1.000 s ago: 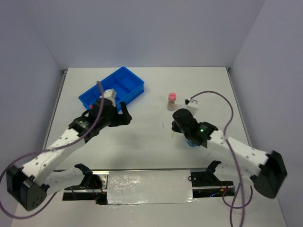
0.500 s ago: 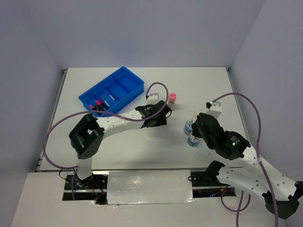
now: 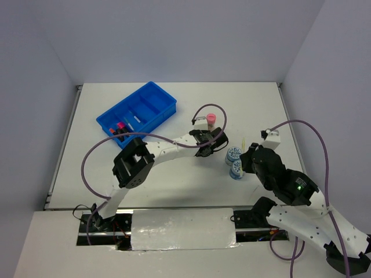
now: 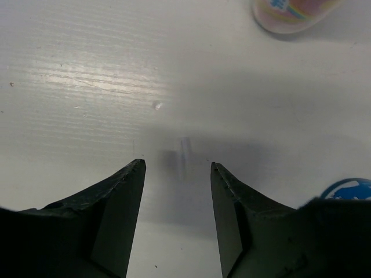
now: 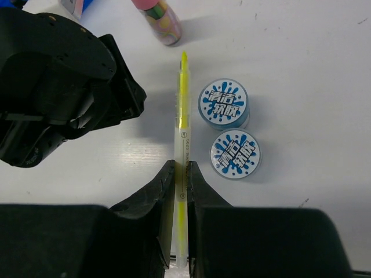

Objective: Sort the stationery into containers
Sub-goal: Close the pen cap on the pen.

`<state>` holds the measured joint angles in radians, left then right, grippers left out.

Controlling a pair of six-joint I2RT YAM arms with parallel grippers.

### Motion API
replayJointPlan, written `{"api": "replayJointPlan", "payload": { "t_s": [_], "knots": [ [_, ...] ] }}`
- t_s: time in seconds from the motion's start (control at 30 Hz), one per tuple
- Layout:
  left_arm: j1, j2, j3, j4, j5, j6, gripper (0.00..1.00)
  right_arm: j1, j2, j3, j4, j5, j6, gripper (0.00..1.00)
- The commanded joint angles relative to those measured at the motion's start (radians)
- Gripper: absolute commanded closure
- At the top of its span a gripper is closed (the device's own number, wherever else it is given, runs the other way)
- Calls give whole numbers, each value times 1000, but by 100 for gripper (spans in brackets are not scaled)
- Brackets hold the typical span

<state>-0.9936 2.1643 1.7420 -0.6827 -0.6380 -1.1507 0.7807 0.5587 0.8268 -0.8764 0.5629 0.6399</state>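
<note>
Pinching the thin yellow pen (image 5: 182, 124) between its two fingers, the right gripper (image 5: 181, 174) is clamped on the lower part of the barrel. The rest of the pen runs out ahead of it, tip pointing toward the pink-capped little bottle (image 5: 157, 14). Just to the right of the pen in the wrist view sit the two round blue-white tubs (image 5: 224, 103) (image 5: 235, 153), one beyond the other and almost touching. The pen is lifted off the table.

The left gripper (image 4: 177, 174) has its fingers spread apart with nothing between them, only bare white surface below. Its wrist camera catches the base of the bottle at the far right and the edge of one tub at the right border.

From above, the left arm stretches across to the middle of the table, its gripper just left of the tubs and just near of the bottle, which stands upright. The bright blue tray (image 3: 156, 95) lies well apart at the far left, with dark highlighters (image 3: 119, 128), capped pink and reddish, in its near-left end.
</note>
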Motion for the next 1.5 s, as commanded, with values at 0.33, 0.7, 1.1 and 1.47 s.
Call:
{"api": "replayJointPlan", "payload": {
  "t_s": [0.33, 0.7, 1.1, 1.47],
  "knots": [
    [27, 77, -9, 41, 31, 19, 50, -3, 1, -20, 33, -23, -46, 100],
    [27, 36, -105, 77, 98, 3, 99, -3, -2, -43, 68, -43, -51, 100],
    [27, -530, -530, 432, 72, 166, 100, 21, -2, -277, 591, -492, -158, 100],
    [58, -1287, -1154, 1189, 198, 396, 100, 391, 159, -452, 1206, -256, -94, 100]
  ]
}}
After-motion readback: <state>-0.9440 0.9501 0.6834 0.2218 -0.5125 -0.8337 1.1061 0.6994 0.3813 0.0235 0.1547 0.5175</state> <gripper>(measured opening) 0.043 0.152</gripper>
